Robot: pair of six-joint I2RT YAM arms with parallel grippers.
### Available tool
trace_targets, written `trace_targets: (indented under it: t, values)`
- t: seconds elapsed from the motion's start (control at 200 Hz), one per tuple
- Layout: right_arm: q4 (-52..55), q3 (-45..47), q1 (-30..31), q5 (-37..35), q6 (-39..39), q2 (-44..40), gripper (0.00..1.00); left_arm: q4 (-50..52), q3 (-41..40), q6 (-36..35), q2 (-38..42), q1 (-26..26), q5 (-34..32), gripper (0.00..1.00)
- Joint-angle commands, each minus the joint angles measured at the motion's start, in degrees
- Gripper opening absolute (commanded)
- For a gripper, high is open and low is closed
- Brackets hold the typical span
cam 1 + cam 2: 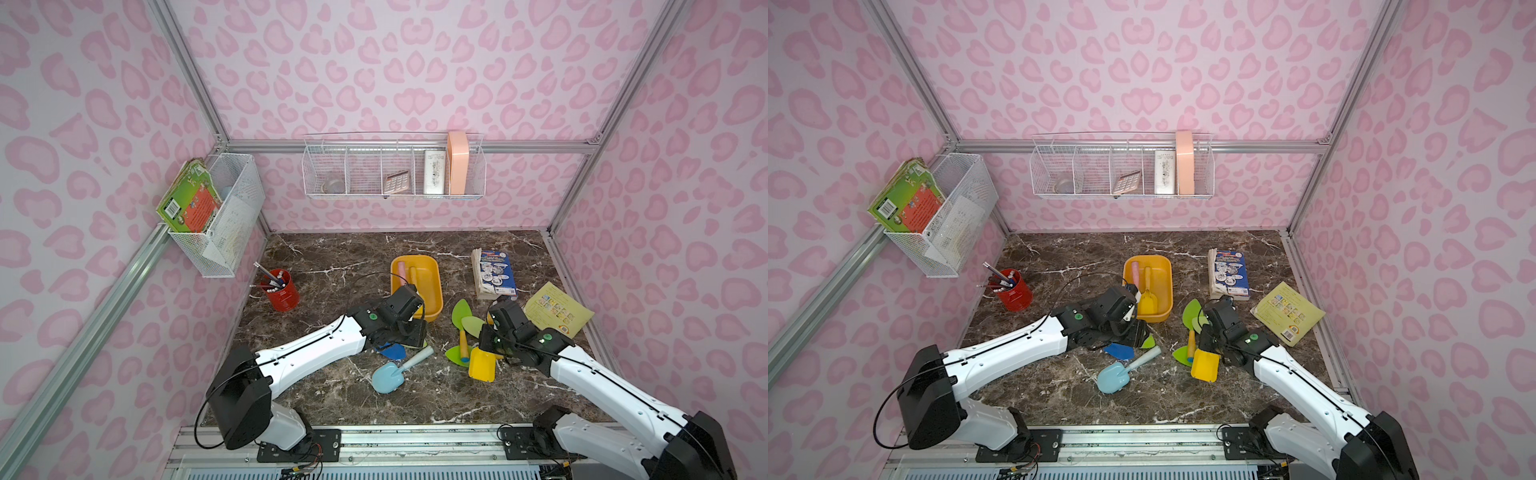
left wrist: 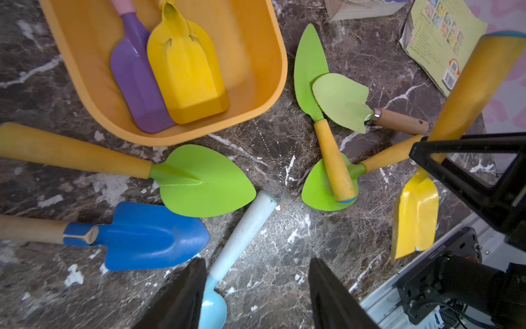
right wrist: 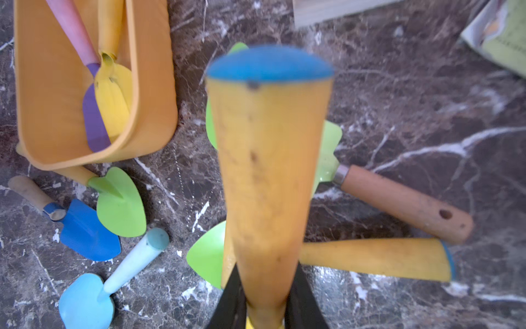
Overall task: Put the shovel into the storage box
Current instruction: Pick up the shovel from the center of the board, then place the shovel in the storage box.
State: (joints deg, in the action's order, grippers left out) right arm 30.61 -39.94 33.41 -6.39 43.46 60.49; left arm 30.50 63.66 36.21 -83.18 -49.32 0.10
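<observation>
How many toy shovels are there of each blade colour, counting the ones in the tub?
Green shovels: 4
Yellow shovels: 2
Dark blue shovel: 1
Light blue shovel: 1
Purple shovel: 1
Total: 9

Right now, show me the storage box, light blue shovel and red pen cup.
storage box (image 1: 428, 282): a top view, interior.
light blue shovel (image 1: 385, 378): a top view, blade.
red pen cup (image 1: 286, 297): a top view, wall.

Marble table (image 1: 415, 399): storage box (image 1: 435, 291), shovels (image 1: 386, 376), books (image 1: 496, 274)
</observation>
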Motion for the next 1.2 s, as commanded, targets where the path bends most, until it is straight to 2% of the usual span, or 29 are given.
trace_targets:
  t: [0.0, 0.295, 0.706, 0.841, 0.991, 1.196]
  values:
    - [-0.96, -3.30, -0.90, -0.43, -5.78, 1.98, 0.10, 2.28, -1.09, 2.15, 2.81, 2.04, -1.55, 0.63]
    - [-6.44, -16.32, -2.30, 2.26, -14.10, 14.09, 0.09, 3.88, -4.91, 4.55, 8.88, 6.97, -1.53, 0.65]
    - [-6.04, -40.10, -2.31, 7.51, -19.94, 34.65, 0.09, 4.12, -7.22, 5.86, 11.16, 7.57, -1.95, 0.64]
    - [-6.74, -45.86, -2.34, 9.45, -20.48, 40.45, 0.10, 4.14, -7.93, 6.22, 11.63, 7.65, -2.15, 0.64]
    - [-9.28, -49.47, -2.23, 13.47, -19.06, 45.67, 0.09, 4.65, -8.37, 6.22, 11.90, 7.79, -2.62, 0.63]
    - [-9.94, -54.08, -2.07, 15.38, -18.93, 52.39, 0.09, 5.09, -8.92, 6.22, 12.41, 7.97, -2.98, 0.63]
